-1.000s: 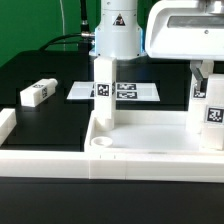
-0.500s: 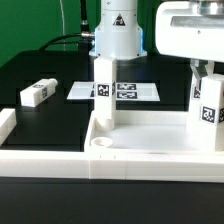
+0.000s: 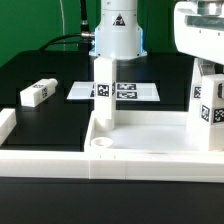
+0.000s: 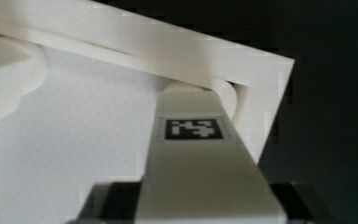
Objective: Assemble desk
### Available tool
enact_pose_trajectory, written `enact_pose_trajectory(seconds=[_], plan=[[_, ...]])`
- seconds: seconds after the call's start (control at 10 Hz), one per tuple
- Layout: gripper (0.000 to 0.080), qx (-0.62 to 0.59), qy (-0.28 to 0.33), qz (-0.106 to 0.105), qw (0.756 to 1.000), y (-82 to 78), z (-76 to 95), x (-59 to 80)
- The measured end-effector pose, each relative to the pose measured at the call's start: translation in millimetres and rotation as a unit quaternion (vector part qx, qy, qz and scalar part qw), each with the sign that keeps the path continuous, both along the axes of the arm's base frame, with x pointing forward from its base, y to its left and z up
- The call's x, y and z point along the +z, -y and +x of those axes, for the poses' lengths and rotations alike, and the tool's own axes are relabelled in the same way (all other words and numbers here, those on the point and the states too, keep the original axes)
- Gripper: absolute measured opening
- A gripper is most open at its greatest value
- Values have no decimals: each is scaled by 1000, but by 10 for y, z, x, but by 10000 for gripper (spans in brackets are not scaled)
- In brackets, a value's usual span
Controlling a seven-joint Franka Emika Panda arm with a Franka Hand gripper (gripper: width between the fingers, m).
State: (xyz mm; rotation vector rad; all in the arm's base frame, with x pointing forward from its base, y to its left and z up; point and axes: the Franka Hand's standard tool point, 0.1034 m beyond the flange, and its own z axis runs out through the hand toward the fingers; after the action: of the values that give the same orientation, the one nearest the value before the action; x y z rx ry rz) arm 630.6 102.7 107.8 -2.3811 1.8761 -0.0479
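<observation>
The claw (image 3: 205, 72) is gripping a tagged leg (image 3: 208, 103), which is standing upright directly beneath it at a corner of the top (image 3: 140, 158); a second leg (image 3: 103, 92) is standing well apart.

white desk top (image 3: 150, 160), black-and-white tagged legs (image 3: 104, 95), black table (image 3: 55, 125)

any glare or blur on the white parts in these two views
Exterior view: the white plastic tray-like desk top and the boxy white gripper are nearly blown out against the black table, edges soft. Wrist view: the square white leg in the gripper takes up the lower middle of the frame, its tag soft but visible, the near end out of focus.
</observation>
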Motion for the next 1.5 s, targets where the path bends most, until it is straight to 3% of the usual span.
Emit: enact_pose_trajectory(seconds=[0.2, 0.5, 0.8, 1.3, 1.5], plan=[[290, 19, 1, -2, 1000, 0, 0, -2], [612, 118, 8, -13, 993, -22, -4, -9], [642, 243, 14, -29, 969, -43, -4, -5], [649, 454, 21, -60, 889, -58, 25, -6], [649, 491, 23, -64, 868, -55, 25, -10]])
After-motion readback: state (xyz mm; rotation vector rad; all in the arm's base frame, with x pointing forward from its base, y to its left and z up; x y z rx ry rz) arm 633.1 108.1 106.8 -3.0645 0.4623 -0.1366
